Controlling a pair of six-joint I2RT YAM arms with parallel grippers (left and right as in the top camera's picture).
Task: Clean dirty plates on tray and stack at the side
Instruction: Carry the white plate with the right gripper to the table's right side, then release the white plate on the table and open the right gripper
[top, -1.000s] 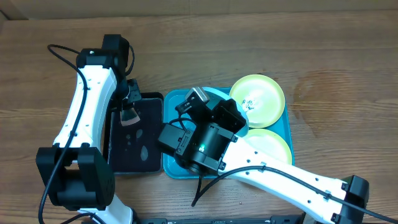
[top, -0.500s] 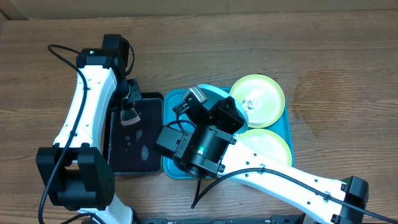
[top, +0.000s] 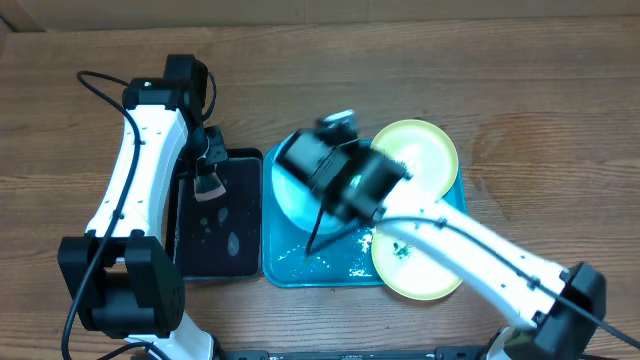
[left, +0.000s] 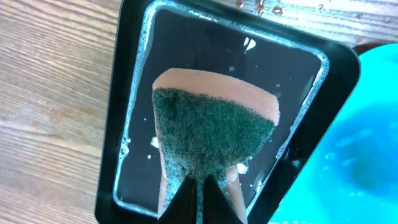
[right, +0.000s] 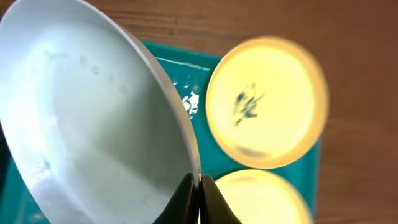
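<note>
Barely started: right gripper (right: 199, 186) pinches the blue plate (right: 93, 124), left gripper (left: 201, 186) clamps the sponge (left: 211, 130), yellow plates (right: 267, 102) wait on tray (top: 300, 255), nothing stacked.

Right arm (top: 470, 255) crosses the tray (top: 288, 268), over the lower plate (top: 422, 282) — open table (top: 560, 130) lies to the tray's right.

Overhead, the right arm (top: 470, 255) is smeared by blur and covers much of the pale blue plate (top: 285, 198). From the right wrist that plate runs off the left and bottom edges (the far yellow-green plate (right: 266, 102) is soft, its smudge unreadable). The sponge (left: 211, 134) has one end hidden behind the left end effector (left: 201, 186).
</note>
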